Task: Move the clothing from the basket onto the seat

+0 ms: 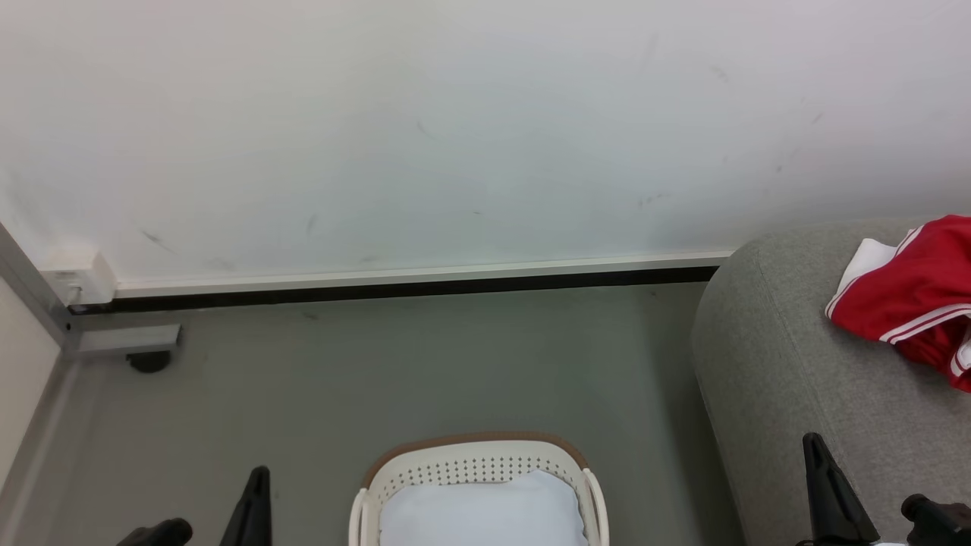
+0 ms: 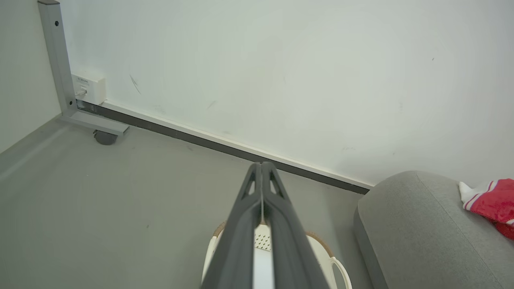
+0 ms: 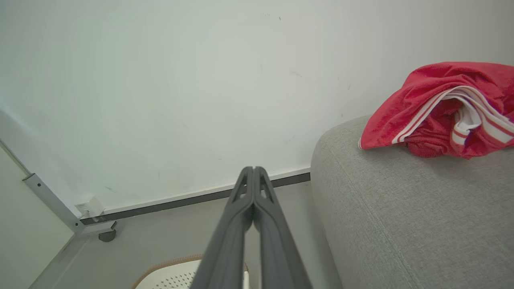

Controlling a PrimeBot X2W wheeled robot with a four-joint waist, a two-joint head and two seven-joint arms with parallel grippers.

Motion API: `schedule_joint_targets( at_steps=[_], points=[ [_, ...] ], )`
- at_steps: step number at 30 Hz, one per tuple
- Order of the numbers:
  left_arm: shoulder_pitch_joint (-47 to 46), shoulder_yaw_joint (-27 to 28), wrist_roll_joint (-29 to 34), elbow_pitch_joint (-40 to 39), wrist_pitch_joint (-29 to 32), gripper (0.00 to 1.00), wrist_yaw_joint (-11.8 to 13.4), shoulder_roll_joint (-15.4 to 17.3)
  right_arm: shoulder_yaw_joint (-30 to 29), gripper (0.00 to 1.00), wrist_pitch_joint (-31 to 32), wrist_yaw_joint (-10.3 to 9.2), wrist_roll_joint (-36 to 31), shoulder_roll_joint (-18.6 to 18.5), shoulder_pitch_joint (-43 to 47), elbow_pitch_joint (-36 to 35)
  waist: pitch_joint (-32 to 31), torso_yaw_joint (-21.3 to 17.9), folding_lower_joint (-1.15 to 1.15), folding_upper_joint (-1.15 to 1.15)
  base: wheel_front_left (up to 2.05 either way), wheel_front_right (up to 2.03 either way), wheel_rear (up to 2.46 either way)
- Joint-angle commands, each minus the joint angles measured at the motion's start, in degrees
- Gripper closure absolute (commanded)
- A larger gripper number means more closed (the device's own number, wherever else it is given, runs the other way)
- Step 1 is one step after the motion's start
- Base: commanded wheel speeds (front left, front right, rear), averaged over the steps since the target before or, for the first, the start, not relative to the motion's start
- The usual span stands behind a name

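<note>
The left gripper (image 2: 261, 165) and right gripper (image 3: 253, 169) sit pinched together, empty; the bright red white-striped fabric garment (image 3: 421, 100) lies near the rounded end of the grey upholstered sofa (image 3: 401, 216); a stray nudge could tip it off.

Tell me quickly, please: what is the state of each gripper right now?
Left gripper: closed, fingers pressed together, holding nothing.
Right gripper: closed, holding nothing; the red clothing lies apart from it on the seat.

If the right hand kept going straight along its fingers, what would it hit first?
Probably the white wall just above the skirting; the right hand points clear of the grey sofa, depth unclear.
</note>
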Motion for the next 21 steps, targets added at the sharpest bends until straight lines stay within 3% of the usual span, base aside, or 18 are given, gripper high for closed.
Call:
schedule_joint_targets(
  at_steps=[1, 21],
  points=[
    [-1.5, 0.3, -3.3, -1.2, 0.6, 1.00, -0.1, 0.3, -0.6, 1.00, 0.6, -0.01, 2.9, 0.0, -1.5, -0.9, 0.0, 0.1, 0.00, 0.00, 0.00, 0.00, 0.00],
    [-2.5, 1.1, -21.7, -2.3, 5.2, 1.00, -0.2, 0.4, -3.2, 1.00, 5.4, -0.03, 20.0, 0.4, -2.6, -1.0, 0.4, 0.9, 0.00, 0.00, 0.00, 0.00, 0.00]
  ],
)
